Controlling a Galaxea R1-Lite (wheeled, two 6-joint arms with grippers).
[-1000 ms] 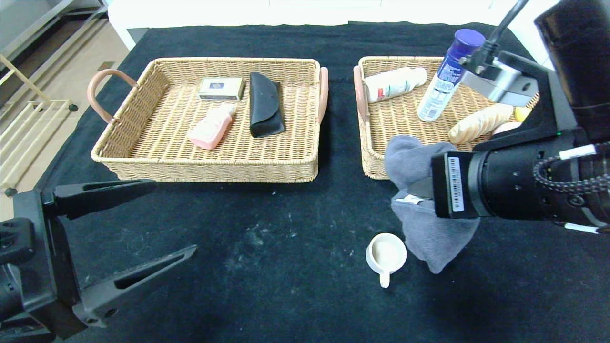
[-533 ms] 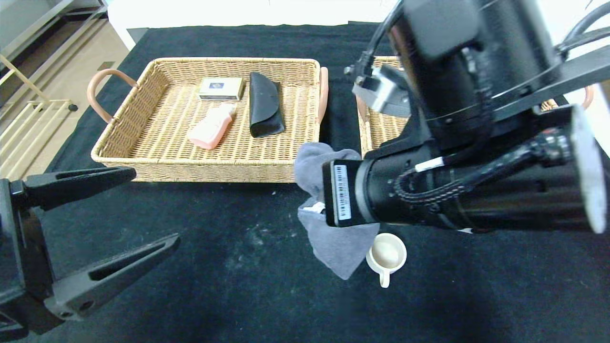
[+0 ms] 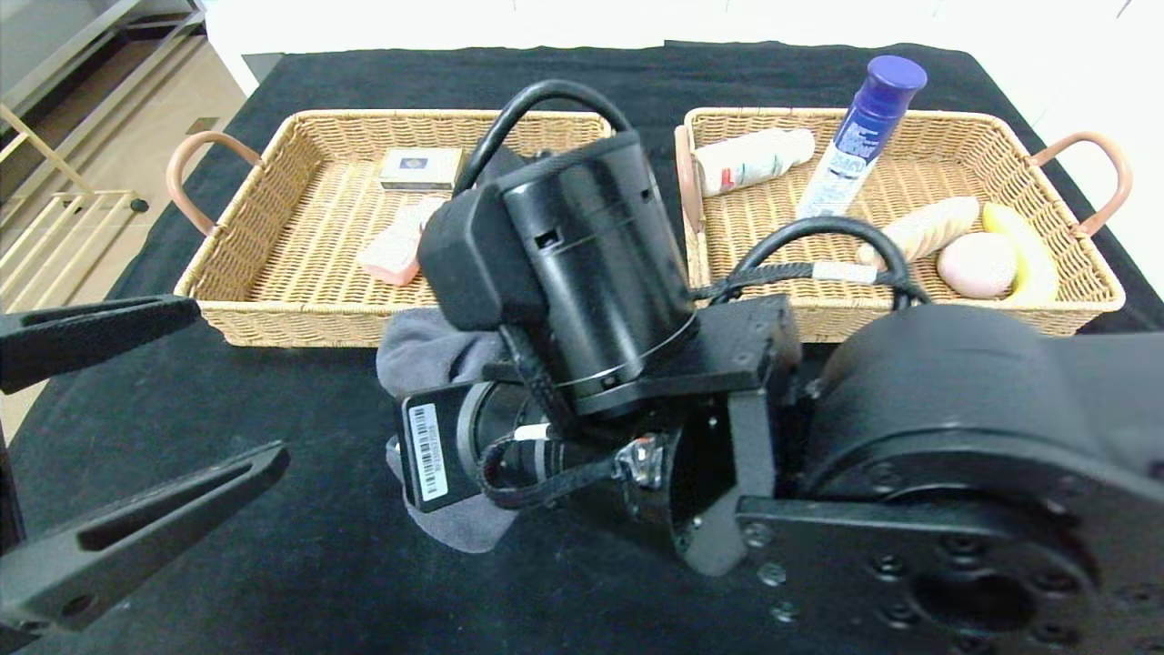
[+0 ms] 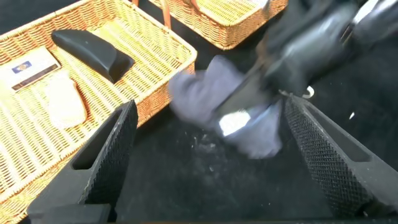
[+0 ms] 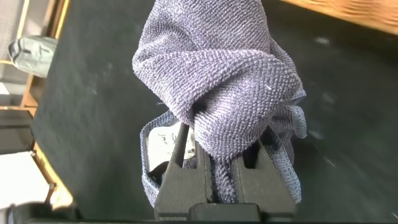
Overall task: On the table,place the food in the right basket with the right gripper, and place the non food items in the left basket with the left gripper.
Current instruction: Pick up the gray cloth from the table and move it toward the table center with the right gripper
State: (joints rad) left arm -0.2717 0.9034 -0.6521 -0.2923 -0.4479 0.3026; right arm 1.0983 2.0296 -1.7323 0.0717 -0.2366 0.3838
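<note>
Right gripper (image 5: 211,165) pinching grey cloth (image 5: 217,87) before left basket (image 3: 273,300); left gripper (image 4: 211,155) spread.

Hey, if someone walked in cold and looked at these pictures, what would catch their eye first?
The big black right arm sweeping across the middle of the table, its right claw shut on a grey cloth hanging just in front of the left basket. Next, the left claw open wide at the near left, facing the cloth. Behind, the right basket holds a tall blue-capped spray can standing upright among the food.
</note>
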